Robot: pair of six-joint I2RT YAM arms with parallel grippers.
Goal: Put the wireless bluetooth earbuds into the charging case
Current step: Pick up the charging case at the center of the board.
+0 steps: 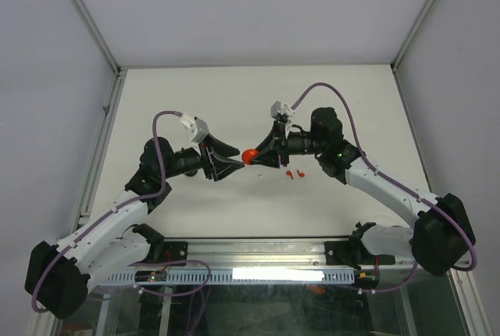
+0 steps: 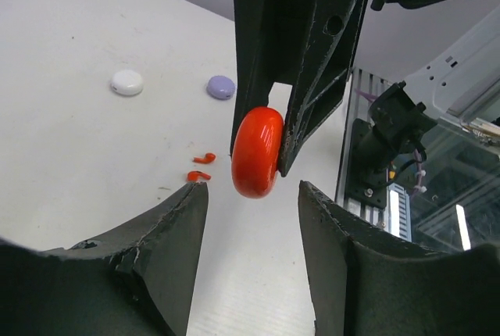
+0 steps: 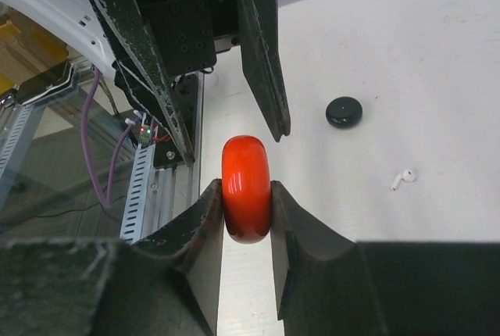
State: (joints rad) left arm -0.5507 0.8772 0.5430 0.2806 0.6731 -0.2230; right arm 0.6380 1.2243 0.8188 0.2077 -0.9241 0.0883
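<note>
A red round charging case hangs above the table, closed and on edge. My right gripper is shut on it, and its two fingers press the flat sides of the red case. Facing it from the left, my left gripper is open, with its fingertips either side of the red case and not touching it. Two red earbuds lie on the table below the right arm. In the left wrist view these earbuds sit just beyond my left finger.
A white case and a lavender case rest further out on the table. A black case and a white earbud lie on the other side. The metal rail runs along the near edge.
</note>
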